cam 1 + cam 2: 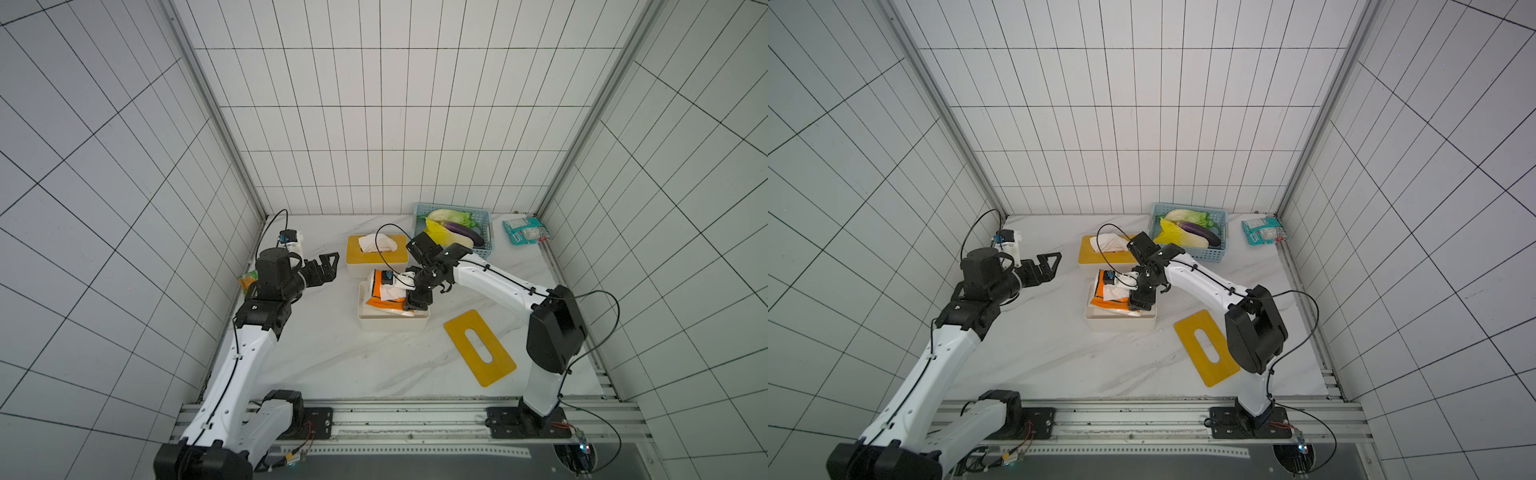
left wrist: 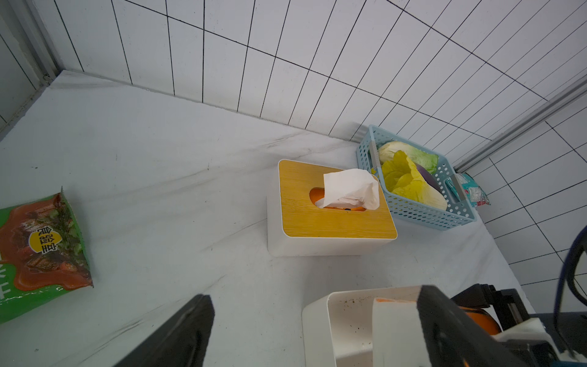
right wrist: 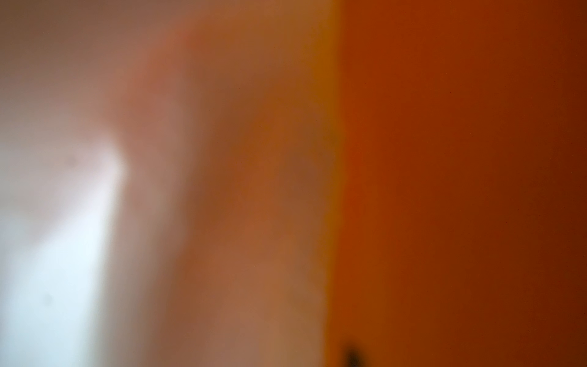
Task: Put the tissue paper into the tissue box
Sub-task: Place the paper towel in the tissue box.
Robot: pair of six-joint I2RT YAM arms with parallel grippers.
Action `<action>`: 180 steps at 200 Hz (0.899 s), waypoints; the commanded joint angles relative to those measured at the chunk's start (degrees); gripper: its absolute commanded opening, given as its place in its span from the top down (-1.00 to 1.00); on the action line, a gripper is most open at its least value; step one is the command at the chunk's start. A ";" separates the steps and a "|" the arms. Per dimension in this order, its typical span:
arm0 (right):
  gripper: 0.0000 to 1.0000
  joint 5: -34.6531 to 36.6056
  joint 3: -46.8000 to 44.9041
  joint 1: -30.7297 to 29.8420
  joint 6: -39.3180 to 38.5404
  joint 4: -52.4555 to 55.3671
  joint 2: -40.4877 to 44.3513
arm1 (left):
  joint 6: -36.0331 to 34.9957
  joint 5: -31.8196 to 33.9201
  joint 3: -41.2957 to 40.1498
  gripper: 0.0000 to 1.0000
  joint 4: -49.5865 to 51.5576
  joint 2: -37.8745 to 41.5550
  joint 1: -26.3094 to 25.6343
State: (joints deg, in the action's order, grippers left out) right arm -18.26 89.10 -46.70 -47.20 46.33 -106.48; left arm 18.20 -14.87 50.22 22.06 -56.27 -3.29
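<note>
Black and pointed downward, the right pincer [image 1: 415, 306] dips into the open box [image 1: 392, 324], a little right of centre in both top views. It sits at the right end of the tissue pack [image 1: 384, 293]. It is opening, not clamped on the pack, but whether it is touching it I cannot tell: the wrist covers the jaws from above, and the right wrist view gives only an orange and white blur. The orange and white pack lies tilted in the white box, its upper end poking past the rim.

Left of centre, the left pincer [image 1: 332, 269] hangs above the desk [image 1: 332, 365] with its jaws spread wide and nothing between them.

Just above the open box in the frame stands a second box [image 1: 357, 254] with a wooden top, a white tissue [image 1: 376, 242] sticking out of its slot. The lid [image 1: 478, 348], yellow with a long slot, lies flat on the desk to the lower right of the open box, apart from it.

Further up and right, a blue basket [image 1: 490, 233] holds vegetables [image 1: 451, 217], and a teal packet [image 1: 525, 230] lies beyond it by the right wall. A green snack bag [image 1: 248, 281] lies by the left wall, partly hidden behind the left arm.
</note>
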 commanded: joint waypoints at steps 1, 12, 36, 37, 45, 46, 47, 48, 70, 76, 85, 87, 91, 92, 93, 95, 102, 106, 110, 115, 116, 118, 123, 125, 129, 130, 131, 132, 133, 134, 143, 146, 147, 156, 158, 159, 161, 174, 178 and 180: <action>-0.57 0.85 2.89 -0.75 -0.88 2.90 -2.14 | 0.08 -0.42 0.41 -0.97 -0.62 0.28 0.22; -0.61 1.27 3.56 -0.85 -0.88 3.64 -3.26 | 0.09 -0.34 0.41 -0.96 -0.62 0.26 0.21; -0.64 2.15 4.42 -1.27 -1.04 5.08 -5.08 | 0.09 -0.41 0.41 -0.96 -0.62 0.28 0.26; -0.64 2.17 4.42 -1.28 -1.05 5.08 -5.11 | 0.09 -0.41 0.41 -0.96 -0.62 0.24 0.24; -0.64 2.22 4.42 -1.37 -1.05 5.17 -5.51 | 0.08 -0.51 0.41 -0.96 -0.62 0.15 0.22; -0.64 2.20 4.42 -1.42 -1.05 5.17 -5.55 | 0.09 -0.51 0.41 -0.96 -0.62 0.13 0.22; -0.65 2.19 4.37 -1.44 -1.05 5.18 -5.61 | 0.09 -0.46 0.41 -0.97 -0.62 0.16 0.22; -0.65 2.18 4.39 -1.46 -1.10 5.18 -5.64 | 0.09 -0.49 0.41 -0.97 -0.62 0.18 0.21; -0.64 1.66 4.42 -1.84 -1.05 5.49 -6.61 | 0.16 -0.58 0.41 -0.96 -0.62 0.27 0.21; -0.65 1.57 4.42 -1.97 -0.97 5.53 -6.95 | 0.08 -0.52 0.41 -0.97 -0.62 0.28 0.21; -0.65 1.56 4.42 -2.08 -0.80 5.57 -7.31 | 0.11 -0.57 0.41 -0.96 -0.62 0.28 0.26; -0.66 1.56 4.42 -2.04 -0.73 5.54 -7.40 | 0.16 -0.59 0.41 -0.97 -0.62 0.28 0.22; -0.66 1.61 4.50 -2.10 -0.75 5.66 -7.55 | 0.17 -0.57 0.41 -0.96 -0.62 0.27 0.21; -0.66 1.58 4.50 -2.13 -0.72 5.64 -7.58 | 0.17 -0.58 0.41 -0.96 -0.62 0.28 0.21; -0.67 1.57 4.50 -2.15 -0.76 5.63 -7.64 | 0.17 -0.59 0.41 -0.96 -0.62 0.28 0.21; -0.67 1.57 4.53 -2.17 -0.71 5.69 -7.68 | 0.17 -0.57 0.41 -0.97 -0.62 0.28 0.21; -0.69 1.65 4.59 -2.18 -0.59 5.70 -7.84 | 0.17 -0.59 0.41 -0.97 -0.62 0.28 0.21; -0.71 1.78 4.67 -2.09 -0.41 5.63 -7.87 | 0.15 -0.58 0.41 -0.97 -0.62 0.28 0.23; -0.73 1.89 4.68 -2.12 -0.25 5.62 -7.80 | 0.14 -0.59 0.41 -0.96 -0.62 0.28 0.26; -0.76 2.03 4.81 -2.17 -0.10 5.62 -7.66 | 0.17 -0.63 0.43 -0.96 -0.62 0.22 0.21; -0.77 2.11 4.83 -2.17 -0.05 5.62 -7.63 | 0.17 -0.65 0.42 -0.97 -0.62 0.25 0.26; -0.79 2.16 4.85 -2.15 -0.03 5.62 -7.55 | 0.17 -0.68 0.41 -0.96 -0.62 0.28 0.22; -0.85 2.33 4.94 -2.17 0.09 5.53 -7.16 | 0.17 -0.62 0.42 -0.96 -0.62 0.28 0.28; -0.89 2.39 4.94 -2.17 0.20 5.46 -6.99 | 0.17 -0.67 0.41 -0.97 -0.62 0.35 0.23; -0.97 2.48 4.82 -2.08 0.30 5.25 -6.60 | 0.15 -0.65 0.41 -0.96 -0.62 0.37 0.27; -0.98 2.51 4.75 -2.08 0.32 5.21 -6.44 | 0.16 -0.62 0.41 -0.97 -0.62 0.37 0.29; -0.98 2.51 4.75 -2.08 0.32 5.21 -6.44 | 0.17 -0.65 0.41 -0.96 -0.62 0.37 0.25; -0.99 2.52 4.71 -2.08 0.34 5.15 -6.32 | 0.17 -0.67 0.41 -0.97 -0.62 0.37 0.23; -1.00 2.52 4.70 -2.08 0.35 5.08 -6.17 | 0.17 -0.63 0.41 -0.96 -0.62 0.33 0.27; -0.99 2.53 4.69 -2.08 0.35 5.00 -6.01 | 0.17 -0.66 0.36 -0.97 -0.62 0.31 0.28; -0.98 2.53 4.06 -1.92 0.41 4.20 -4.53 | 0.17 -0.60 0.34 -0.97 -0.62 0.33 0.30; -0.98 2.53 3.80 -1.84 0.48 3.76 -4.01 | 0.13 -0.66 0.33 -0.96 -0.62 0.32 0.22; -0.98 2.53 3.71 -1.83 0.51 3.63 -3.79 | 0.15 -0.63 0.37 -0.96 -0.62 0.30 0.22; -0.98 2.62 2.79 -1.42 1.19 2.11 -1.78 | 0.17 -0.74 0.41 -0.96 -0.62 0.37 0.24; -0.98 2.55 2.60 -1.32 1.46 1.82 -1.34 | 0.17 -0.72 0.41 -0.96 -0.62 0.37 0.22; -0.98 2.50 2.54 -1.26 1.61 1.65 -1.09 | 0.13 -0.75 0.41 -0.97 -0.62 0.37 0.22; -0.98 2.39 2.32 -1.09 1.83 1.31 -0.62 | 0.14 -0.72 0.41 -0.96 -0.66 0.37 0.21; -0.98 0.60 1.17 0.10 3.74 -0.45 2.83 | 0.26 -0.77 0.41 -0.96 -0.62 0.37 0.21; -0.98 0.01 0.81 0.42 4.56 -1.15 3.94 | 0.23 -0.73 0.42 -0.97 -0.62 0.41 0.25; -0.98 -0.43 0.61 0.63 5.10 -1.50 4.51 | 0.25 -0.76 0.41 -0.96 -0.69 0.43 0.22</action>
State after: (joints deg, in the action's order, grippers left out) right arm -15.84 91.11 -47.70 -46.02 48.40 -110.00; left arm 18.44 -15.09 50.22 22.06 -56.27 -3.27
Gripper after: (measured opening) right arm 0.989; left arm 0.983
